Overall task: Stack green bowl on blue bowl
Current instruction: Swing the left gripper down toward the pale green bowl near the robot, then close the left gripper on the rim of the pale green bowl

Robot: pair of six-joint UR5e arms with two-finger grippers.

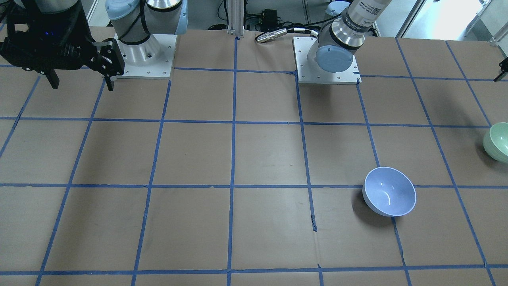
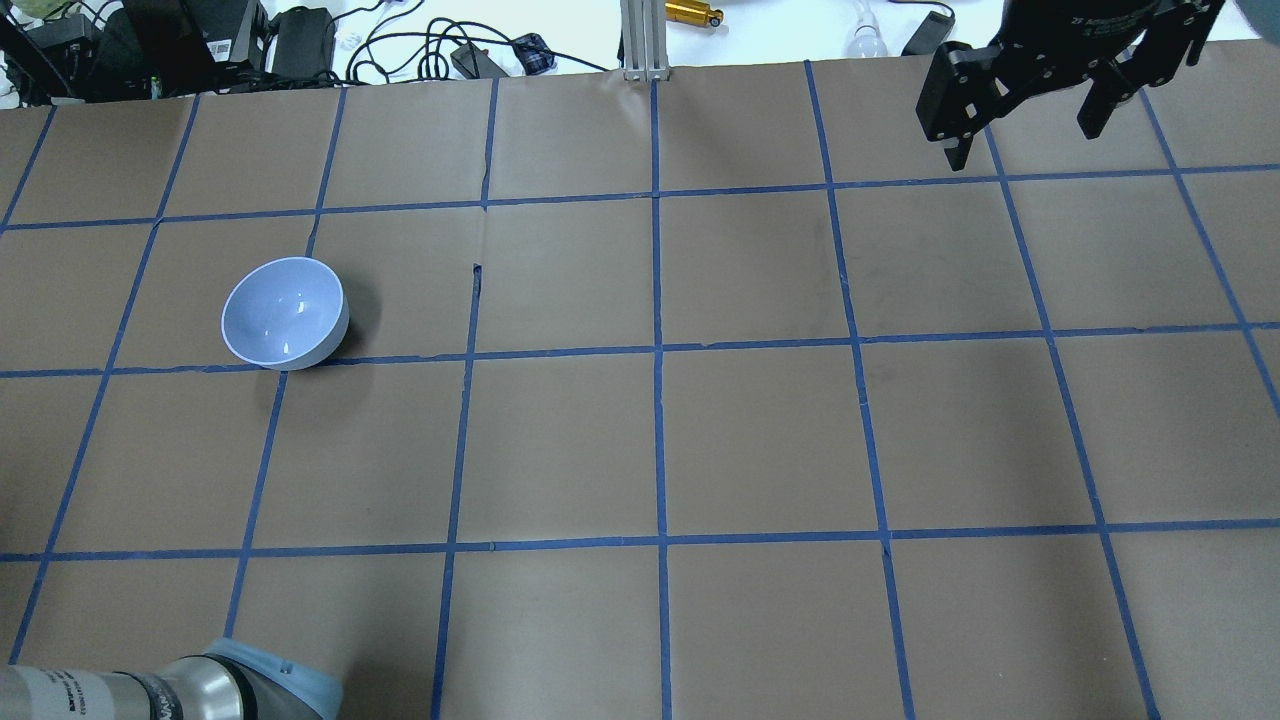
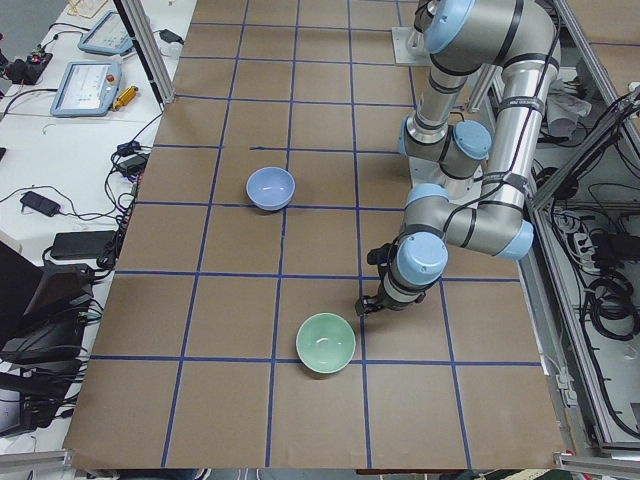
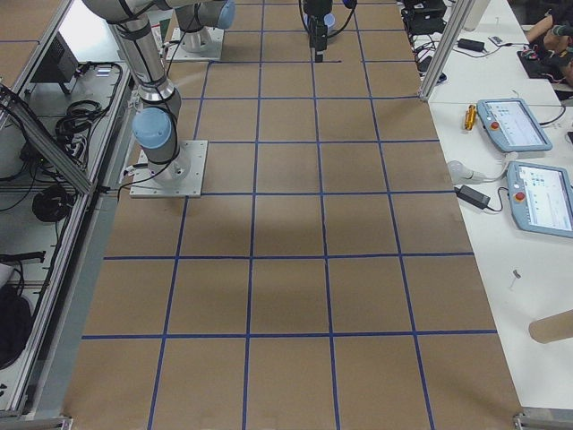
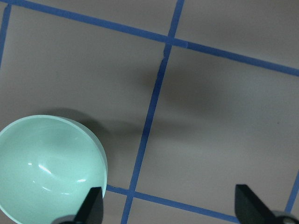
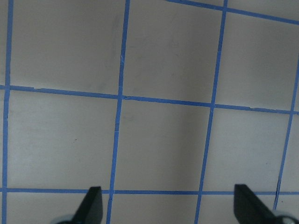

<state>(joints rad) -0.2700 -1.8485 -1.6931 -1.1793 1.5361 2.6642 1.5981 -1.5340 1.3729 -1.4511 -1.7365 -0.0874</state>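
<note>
Table (image 1: 270,155) surfaced in brown paper, gridded with blue tape (image 1: 232,159). Resting directly on it, upright and well apart: blue bowl (image 1: 389,191), green bowl (image 3: 326,343).

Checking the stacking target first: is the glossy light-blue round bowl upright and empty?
Upright and empty: the glossy light-blue round bowl sits mouth-up on the paper-covered table, its inside bare but for glints.

The front-facing camera looked steeply down from the operators' side on the brown paper-covered table (image 1: 262,159), gridded with blue tape (image 1: 232,159); the overhead one looked forward from the opposite side. Both, and the left-end camera looking along the table, took in the glossy periwinkle-blue round bowl (image 1: 389,191). The left wrist camera hung close above the glossy mint-green round bowl (image 5: 49,168); the right wrist camera looked down from farther up.
</note>
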